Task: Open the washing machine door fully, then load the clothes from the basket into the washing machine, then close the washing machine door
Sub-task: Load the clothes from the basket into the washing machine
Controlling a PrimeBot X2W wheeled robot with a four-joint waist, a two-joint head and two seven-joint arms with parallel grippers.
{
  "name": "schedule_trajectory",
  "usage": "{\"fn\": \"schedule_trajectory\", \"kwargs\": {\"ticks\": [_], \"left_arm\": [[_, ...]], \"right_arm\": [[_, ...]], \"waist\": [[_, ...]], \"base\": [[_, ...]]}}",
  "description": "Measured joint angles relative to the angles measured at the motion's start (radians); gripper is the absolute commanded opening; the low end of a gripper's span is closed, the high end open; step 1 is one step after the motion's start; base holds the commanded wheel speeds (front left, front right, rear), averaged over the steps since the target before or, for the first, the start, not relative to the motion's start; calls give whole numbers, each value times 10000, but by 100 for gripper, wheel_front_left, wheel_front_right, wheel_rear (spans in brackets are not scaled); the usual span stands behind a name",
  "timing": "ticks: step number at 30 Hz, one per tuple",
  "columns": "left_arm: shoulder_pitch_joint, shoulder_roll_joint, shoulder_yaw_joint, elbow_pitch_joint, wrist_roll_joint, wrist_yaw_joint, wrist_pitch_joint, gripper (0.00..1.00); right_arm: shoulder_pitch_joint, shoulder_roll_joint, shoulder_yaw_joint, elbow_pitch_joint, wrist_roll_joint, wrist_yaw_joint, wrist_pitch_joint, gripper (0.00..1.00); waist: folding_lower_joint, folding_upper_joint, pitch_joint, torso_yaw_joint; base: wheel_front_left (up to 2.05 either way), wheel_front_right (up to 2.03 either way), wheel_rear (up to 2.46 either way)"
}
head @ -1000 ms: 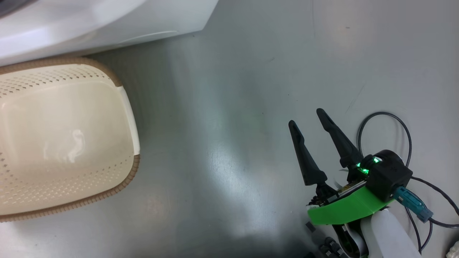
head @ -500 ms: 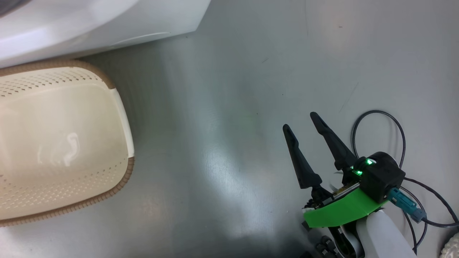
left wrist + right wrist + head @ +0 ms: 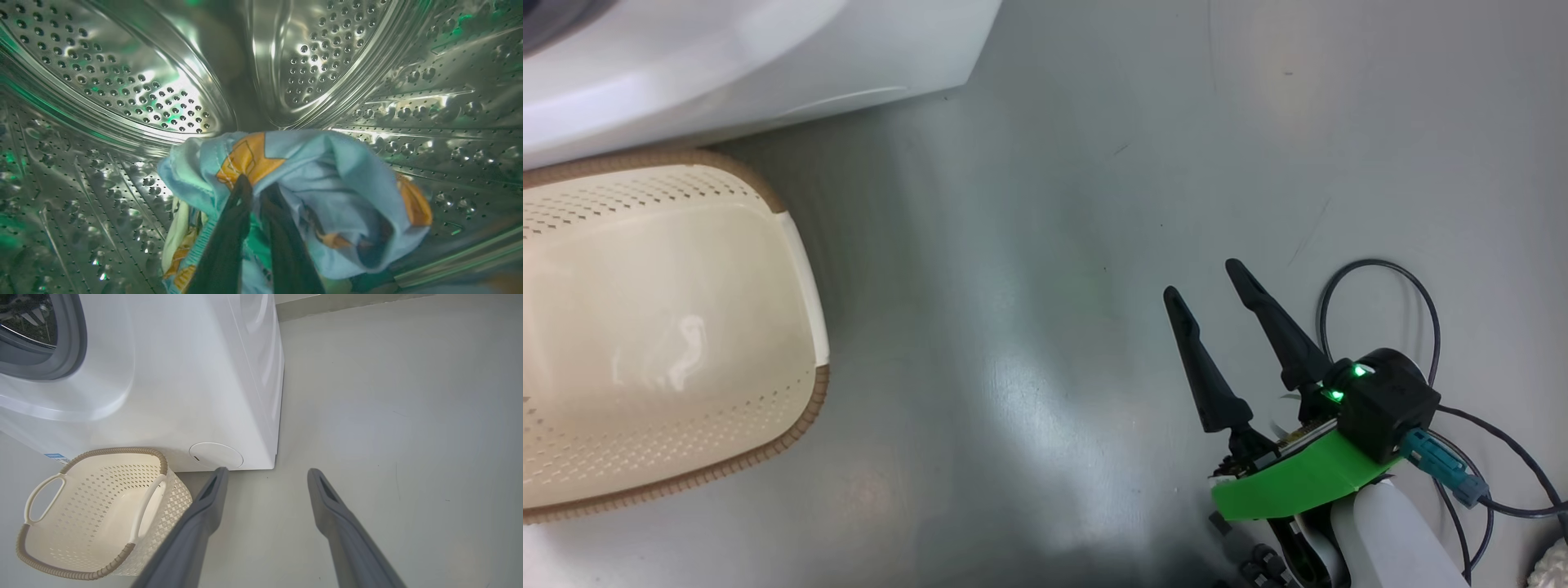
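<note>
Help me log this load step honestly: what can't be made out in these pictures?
- Left pincer, left wrist view: tips buried in the light blue garment; gripping it or not, unclear.
- Cream garment, same view: mostly hidden under the blue one.
- Washing machine opening, right wrist view: cut off by the top-left corner.

Bunched clothes [image 3: 327,183] are blocking the steel drum's [image 3: 122,81] low middle, pressing against the left claw [image 3: 255,188]; space above them is lying free. Outside, bare floor [image 3: 1029,245] is stretching wide between the basket [image 3: 800,269] and the right claw [image 3: 1202,279], a black cable [image 3: 1421,302] looping alongside.
</note>
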Motion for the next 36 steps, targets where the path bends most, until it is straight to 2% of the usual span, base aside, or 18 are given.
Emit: {"fn": "schedule_trajectory", "kwargs": {"ticks": [11,20,30,36], "left_arm": [[150,-299,-59,364,-36,313,-612,100],[998,-654,-111,328,-286,449,-1009,100],[2215,-1003,-115,-357,-546,531,-1319,100],[3306,-1089,119,-1264,-851,725,-1432,100]], "right_arm": [[1,4,-90,10,0,0,0,100],[1,6,-290,25,-2,0,0,100],[17,-31,-408,138,-10,0,0,100],[43,-42,-458,199,-10,0,0,100]], "waist": [[0,0,-341,109],[0,0,-744,344],[0,0,-1452,659],[0,0,-2000,784]], "base": [[0,0,0],[0,0,0],[0,0,0],[0,0,0]]}}
